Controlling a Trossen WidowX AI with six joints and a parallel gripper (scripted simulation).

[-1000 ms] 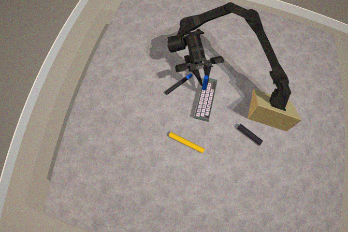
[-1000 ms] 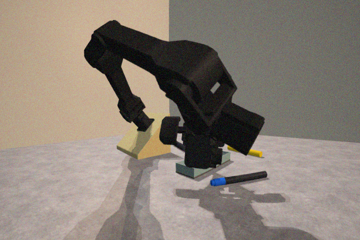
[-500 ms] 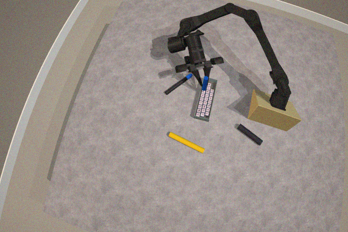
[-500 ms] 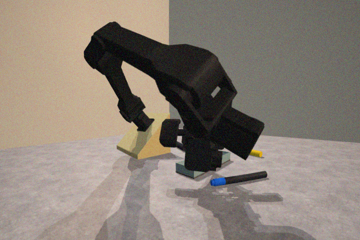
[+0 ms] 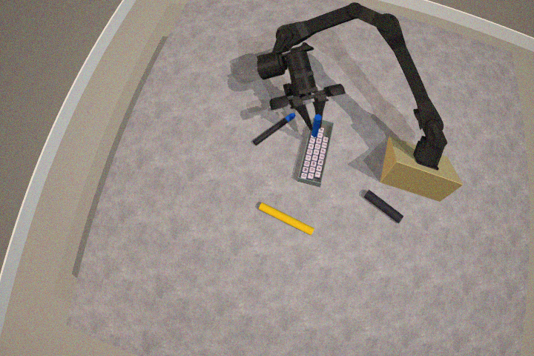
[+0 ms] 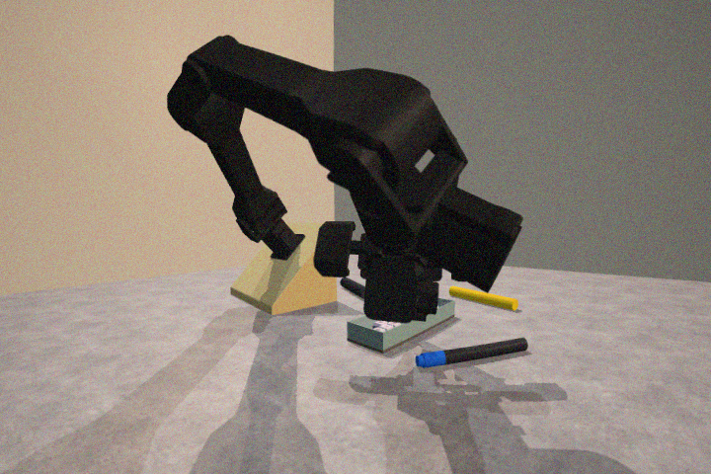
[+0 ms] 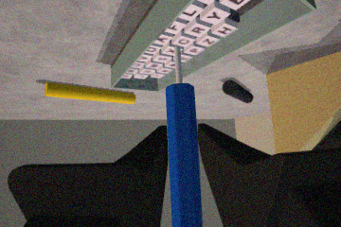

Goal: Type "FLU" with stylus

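Note:
My gripper (image 5: 314, 123) (image 7: 182, 131) is shut on the blue stylus (image 5: 315, 131) (image 7: 184, 165), which points down with its thin metal tip among the keys. The green keyboard (image 5: 309, 182) (image 6: 364, 334) (image 7: 254, 35) lies under the gripper, its white letter keys in rows. In the wrist view the tip meets the picture of the O key (image 7: 183, 42); the F key (image 7: 175, 26) and the L key (image 7: 189, 10) show further up. I cannot tell if the tip touches or presses a key, and I cannot make out the U key. In the exterior view the gripper body hides the stylus.
A black pen with a blue end (image 5: 271, 130) (image 6: 479, 352) lies beside the keyboard. A yellow rod (image 5: 286, 218) (image 6: 483, 298) (image 7: 90, 93) and a black rod (image 5: 383, 206) (image 7: 237, 91) lie beyond its other end. The arm stands on a yellow wedge block (image 5: 419, 180) (image 6: 311, 279) (image 7: 311, 95).

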